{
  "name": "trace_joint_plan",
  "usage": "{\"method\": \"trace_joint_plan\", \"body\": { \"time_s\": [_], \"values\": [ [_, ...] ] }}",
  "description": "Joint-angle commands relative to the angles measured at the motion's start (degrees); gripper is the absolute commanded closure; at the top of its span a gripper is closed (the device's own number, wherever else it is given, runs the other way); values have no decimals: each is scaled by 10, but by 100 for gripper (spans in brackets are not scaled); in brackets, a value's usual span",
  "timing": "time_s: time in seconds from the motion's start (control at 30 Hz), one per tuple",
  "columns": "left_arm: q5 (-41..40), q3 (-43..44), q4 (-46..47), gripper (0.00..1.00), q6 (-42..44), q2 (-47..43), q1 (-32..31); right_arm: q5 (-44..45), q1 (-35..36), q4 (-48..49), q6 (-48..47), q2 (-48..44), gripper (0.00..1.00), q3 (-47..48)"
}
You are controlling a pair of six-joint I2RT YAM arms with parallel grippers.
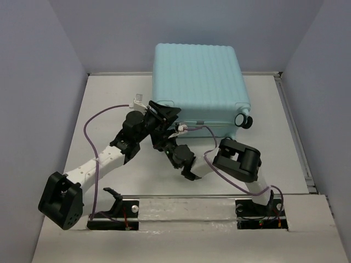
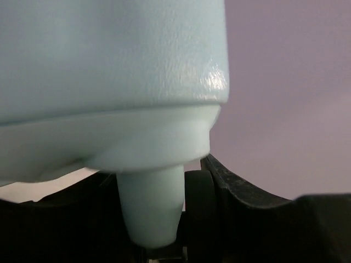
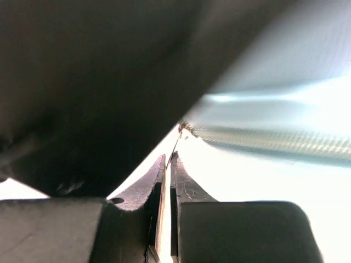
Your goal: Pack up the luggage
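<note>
The luggage (image 1: 200,82) lies shut, ribbed side up, at the far middle of the table (image 1: 109,109), with a wheel (image 1: 242,120) jutting at its near right corner. The left arm (image 1: 104,159) reaches to its near left corner. There the left jaws stand spread either side of a pale leg (image 2: 151,208); I cannot tell whether they grip. The right jaws are pressed almost together, a thin strand (image 3: 176,143) running from their tips toward the zip (image 3: 274,141).
</note>
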Motion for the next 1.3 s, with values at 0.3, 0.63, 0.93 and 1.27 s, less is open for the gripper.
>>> {"method": "trace_joint_plan", "body": {
  "time_s": [0.3, 0.63, 0.93, 1.27],
  "values": [
    [-105, -69, 345, 94, -27, -164, -116, 34, 81, 202, 107, 1, 38, 14],
    [-59, -184, 244, 44, -15, -251, -34, -23, 92, -272, 117, -316, 9, -255],
    [110, -203, 237, 1, 39, -200, 58, -13, 82, -666, 56, -522, 0, -152],
    [69, -129, -45, 1, 235, -269, 72, 15, 62, -682, -96, -390, 0, 56]
  ]
}}
